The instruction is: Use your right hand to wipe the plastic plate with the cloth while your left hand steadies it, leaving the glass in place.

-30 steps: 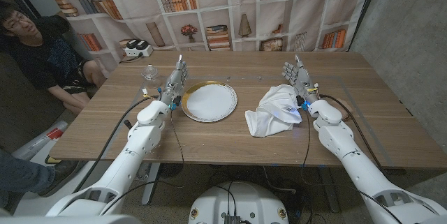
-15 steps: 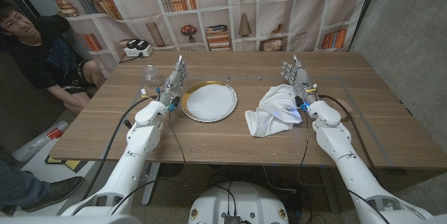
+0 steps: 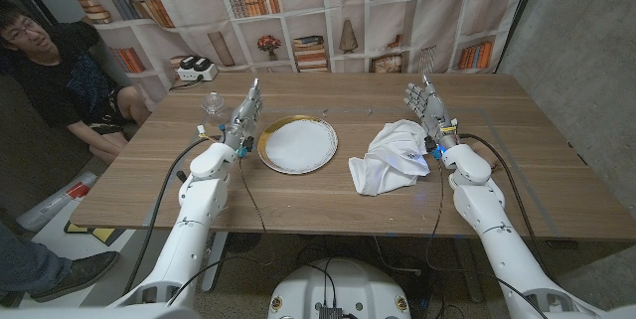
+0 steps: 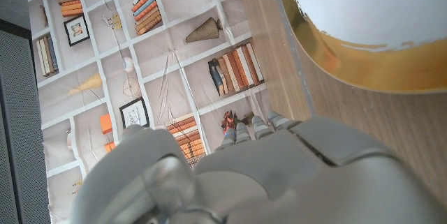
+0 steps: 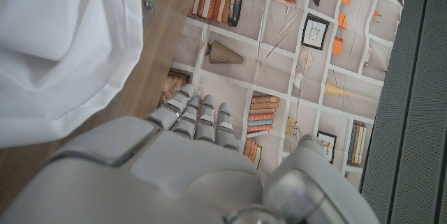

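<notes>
The back of the left hand (image 4: 279,175) takes up the lower part of the left wrist view, pale grey, its fingers (image 4: 253,128) held straight and close together, holding nothing. Just beside them lies the plastic plate (image 4: 363,35), white with a gold rim, apart from the hand, on the wooden desk (image 4: 349,112). Past the desk's edge hangs a backdrop (image 4: 140,56) printed with bookshelves, books and framed pictures.

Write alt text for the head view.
A white plate with a gold rim lies mid-table between two open robot hands: the left hand beside it, the right hand beside a crumpled white cloth. A glass stands beyond the left hand.
</notes>
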You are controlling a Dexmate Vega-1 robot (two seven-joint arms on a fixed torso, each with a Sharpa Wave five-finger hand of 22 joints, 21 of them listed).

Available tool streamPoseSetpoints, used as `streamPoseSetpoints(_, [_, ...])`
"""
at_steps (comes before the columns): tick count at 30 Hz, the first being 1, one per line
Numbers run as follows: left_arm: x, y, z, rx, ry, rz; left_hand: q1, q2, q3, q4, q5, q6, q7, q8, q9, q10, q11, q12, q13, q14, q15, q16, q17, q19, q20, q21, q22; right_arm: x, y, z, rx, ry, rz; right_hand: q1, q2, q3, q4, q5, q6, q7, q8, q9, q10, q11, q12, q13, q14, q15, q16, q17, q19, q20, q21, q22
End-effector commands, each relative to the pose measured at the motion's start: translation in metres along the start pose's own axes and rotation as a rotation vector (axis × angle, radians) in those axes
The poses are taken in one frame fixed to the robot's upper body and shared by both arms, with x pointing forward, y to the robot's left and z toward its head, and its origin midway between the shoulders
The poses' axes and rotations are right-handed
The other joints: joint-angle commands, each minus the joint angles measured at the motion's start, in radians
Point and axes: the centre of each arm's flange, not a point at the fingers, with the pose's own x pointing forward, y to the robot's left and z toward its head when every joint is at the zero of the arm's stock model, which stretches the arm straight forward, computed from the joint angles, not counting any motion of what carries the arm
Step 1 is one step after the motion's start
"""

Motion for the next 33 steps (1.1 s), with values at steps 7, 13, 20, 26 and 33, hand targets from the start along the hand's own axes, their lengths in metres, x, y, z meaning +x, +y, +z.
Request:
streamPoseSetpoints(7, [-0.006,-0.002,0.016,0.125,-0.054,0.002,0.046,0.005,0.013,-0.019,-0.013,0.023,0.002,0.007,0.004,0.037,-0.011,0.005,0.004,0.035,-0.009,0.004,0.002,0.021,-0.005,0.003,0.003,-0.024,0.01,0.012,-0.047,-0.029,0.024,0.015,0.004,0.001,-0.007,0.002,0.013,0.001,0.006,0.004,0.018,-0.002,0.003,0.004,0.018,-0.001,0.003,0.005,0.01,-0.005,0.004,0.004])
streamPoseSetpoints(13, [-0.01,0.003,0.018,0.151,-0.064,-0.006,0.056,0.004,0.016,-0.024,-0.018,0.041,-0.002,0.009,0.004,0.049,-0.012,0.005,0.004,0.044,-0.011,0.004,0.002,0.027,-0.006,0.003,0.003,-0.032,0.018,0.019,-0.127,-0.035,0.051,0.017,0.005,0.001,-0.008,0.002,0.014,0.001,0.006,0.004,0.02,-0.003,0.003,0.004,0.02,-0.001,0.002,0.005,0.012,-0.005,0.003,0.004])
streamPoseSetpoints(20, [-0.012,0.005,0.021,0.175,-0.067,-0.005,0.068,0.003,0.019,-0.029,-0.024,0.055,0.009,0.008,0.003,0.061,-0.007,0.004,0.005,0.049,-0.011,0.0,0.002,0.029,-0.003,0.0,0.004,-0.042,0.023,0.027,-0.172,-0.047,0.084,0.02,0.002,0.0,-0.012,0.002,0.029,-0.002,0.01,0.004,0.018,-0.004,0.0,0.004,0.014,-0.003,-0.003,0.005,0.009,-0.004,-0.001,0.004])
streamPoseSetpoints(26, [-0.012,0.004,0.026,0.217,-0.075,0.001,0.073,0.003,0.02,-0.031,-0.028,0.06,0.012,0.007,0.003,0.066,-0.008,0.002,0.005,0.051,-0.013,-0.002,0.002,0.028,-0.005,-0.002,0.004,-0.051,0.024,0.032,-0.201,-0.059,0.075,0.022,-0.002,-0.002,-0.015,0.002,0.032,-0.004,0.01,0.004,0.017,-0.007,-0.002,0.004,0.013,-0.004,-0.005,0.005,0.008,-0.003,-0.003,0.004])
streamPoseSetpoints(33, [-0.009,0.001,0.03,0.275,-0.071,0.01,0.077,0.003,0.021,-0.033,-0.031,0.067,0.012,0.006,0.003,0.068,-0.01,0.0,0.005,0.052,-0.013,-0.004,0.003,0.027,-0.006,-0.003,0.004,-0.06,0.025,0.034,-0.257,-0.056,0.081,0.025,-0.004,-0.002,-0.017,0.002,0.034,-0.004,0.009,0.004,0.019,-0.008,-0.002,0.004,0.015,-0.006,-0.005,0.005,0.009,-0.005,-0.004,0.004])
